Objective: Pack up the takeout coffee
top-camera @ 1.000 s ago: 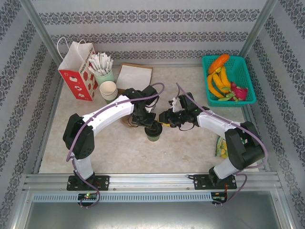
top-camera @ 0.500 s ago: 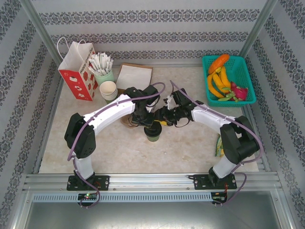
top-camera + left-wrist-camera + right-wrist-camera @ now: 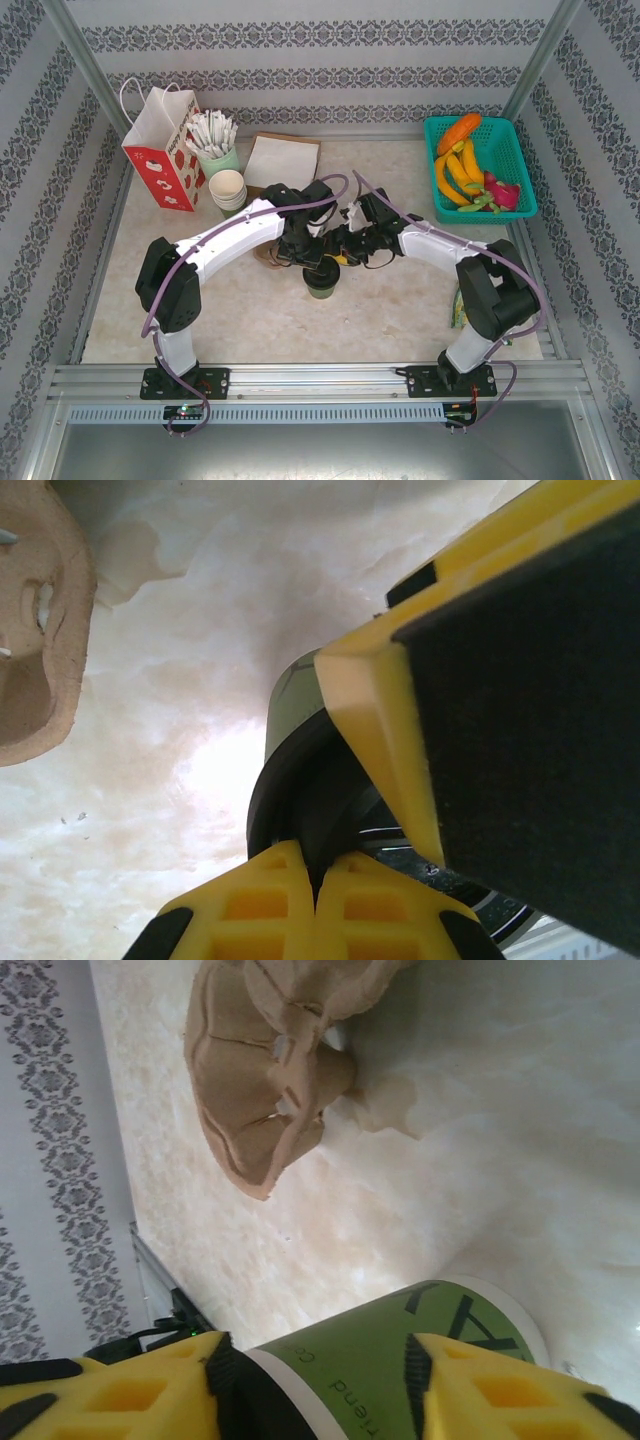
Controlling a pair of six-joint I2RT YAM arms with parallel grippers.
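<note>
The takeout coffee (image 3: 322, 281), a pale-green cup with a black lid, stands upright mid-table. My left gripper (image 3: 317, 263) hangs right over it. In the left wrist view its fingers (image 3: 270, 900) are shut together with their tips against the black lid (image 3: 300, 800). My right gripper (image 3: 345, 252) has come in from the right at cup height. In the right wrist view it (image 3: 320, 1360) stands open, one finger (image 3: 150, 1390) by the lid end and the other over the green wall of the cup (image 3: 380, 1360). Whether the pads touch the cup I cannot tell.
A brown pulp cup carrier (image 3: 265, 1070) lies just left of the cup, partly under my left arm. At the back left stand a red-and-white paper bag (image 3: 163, 150), a cup of wrapped sticks (image 3: 216, 140), stacked cream cups (image 3: 228, 190) and brown paper (image 3: 282, 158). A teal fruit basket (image 3: 505, 150) is at the back right.
My right gripper has moved left to the cup and its jaws have widened. The left gripper has stayed shut on top of the lid.
</note>
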